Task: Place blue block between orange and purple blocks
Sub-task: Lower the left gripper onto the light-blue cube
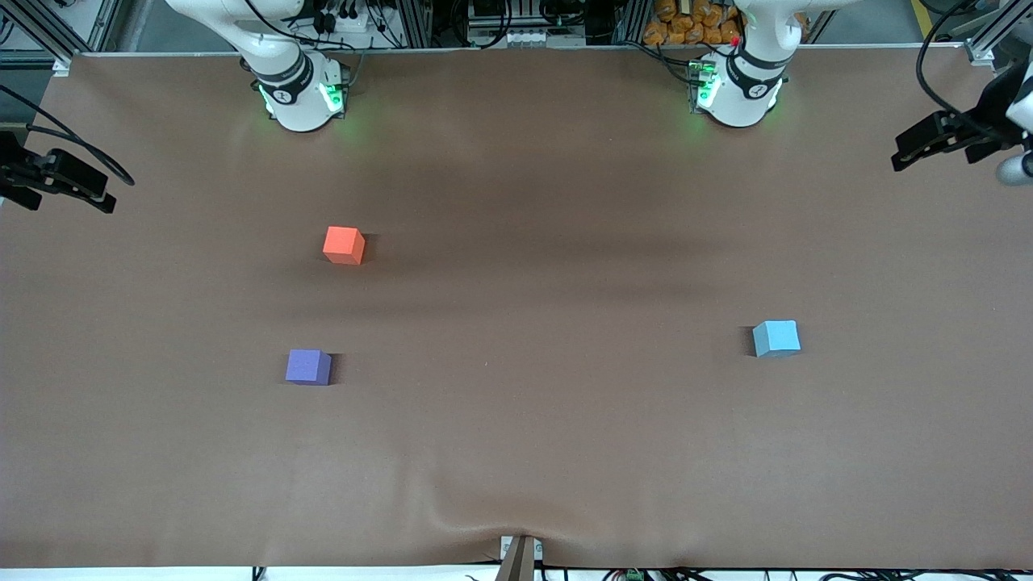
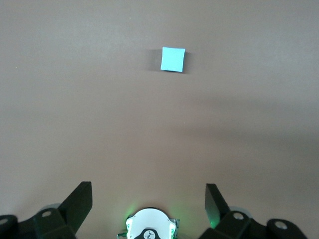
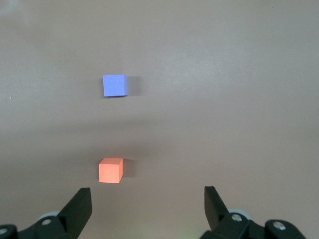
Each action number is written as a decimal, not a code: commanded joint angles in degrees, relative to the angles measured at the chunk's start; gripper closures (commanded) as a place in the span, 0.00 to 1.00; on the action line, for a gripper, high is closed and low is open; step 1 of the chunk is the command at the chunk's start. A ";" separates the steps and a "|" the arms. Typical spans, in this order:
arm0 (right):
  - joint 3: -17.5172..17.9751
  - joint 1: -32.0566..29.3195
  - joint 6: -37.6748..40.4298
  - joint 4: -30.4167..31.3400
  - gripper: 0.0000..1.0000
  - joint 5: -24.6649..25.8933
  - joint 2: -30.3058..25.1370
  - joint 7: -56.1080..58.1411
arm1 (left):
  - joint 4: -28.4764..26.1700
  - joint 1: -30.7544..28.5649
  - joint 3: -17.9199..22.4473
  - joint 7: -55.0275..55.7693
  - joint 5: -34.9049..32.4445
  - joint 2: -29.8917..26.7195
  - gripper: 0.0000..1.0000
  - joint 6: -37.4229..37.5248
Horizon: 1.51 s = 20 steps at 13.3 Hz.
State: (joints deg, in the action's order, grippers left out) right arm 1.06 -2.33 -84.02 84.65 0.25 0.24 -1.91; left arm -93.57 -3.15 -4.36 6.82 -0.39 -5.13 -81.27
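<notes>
The light blue block rests on the table toward the left arm's end. Toward the right arm's end lie the orange block and the purple block. The purple one is nearer the front camera, with a bare gap between the two. My left gripper hangs high at its end of the table, open and empty. My right gripper is raised at its own end, open too, with nothing between its fingers.
A brown cover spans the whole table and bulges into a wrinkle at the edge nearest the front camera, above a small clamp. The two arm bases stand along the edge by the robots.
</notes>
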 commanded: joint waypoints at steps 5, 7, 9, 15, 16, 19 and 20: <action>0.43 -1.62 1.14 -0.54 0.00 -1.13 0.20 0.77 | -26.10 -0.37 -0.12 0.74 0.04 0.29 0.00 -34.86; 0.43 -2.07 1.66 -0.37 0.00 -1.13 0.20 0.77 | -32.08 -0.63 -0.21 0.66 0.04 3.09 0.00 -46.55; 0.43 -2.33 1.76 -0.37 0.00 -1.13 0.20 0.77 | -33.25 -0.98 -0.21 0.57 0.04 8.61 0.00 -53.79; 0.43 -2.07 1.58 -0.37 0.00 -1.04 0.20 0.77 | -29.84 -0.28 -0.29 0.04 0.04 22.34 0.00 -67.27; 0.43 -2.07 1.58 -0.37 0.00 -1.13 0.20 0.77 | -29.04 -0.28 -0.29 -0.13 0.04 23.49 0.00 -67.27; 0.43 -2.16 1.67 -0.37 0.00 -1.13 0.20 0.77 | -27.55 -0.28 -0.29 -0.31 0.04 26.13 0.00 -67.27; 0.43 -2.16 1.76 -0.37 0.00 -1.13 0.20 0.77 | -27.28 -0.28 -0.29 -0.31 0.04 26.83 0.00 -67.27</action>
State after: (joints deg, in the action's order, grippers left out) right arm 1.09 -3.74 -82.85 84.73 0.21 0.38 -1.79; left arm -122.42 -3.52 -4.64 6.77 -0.39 20.00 -148.59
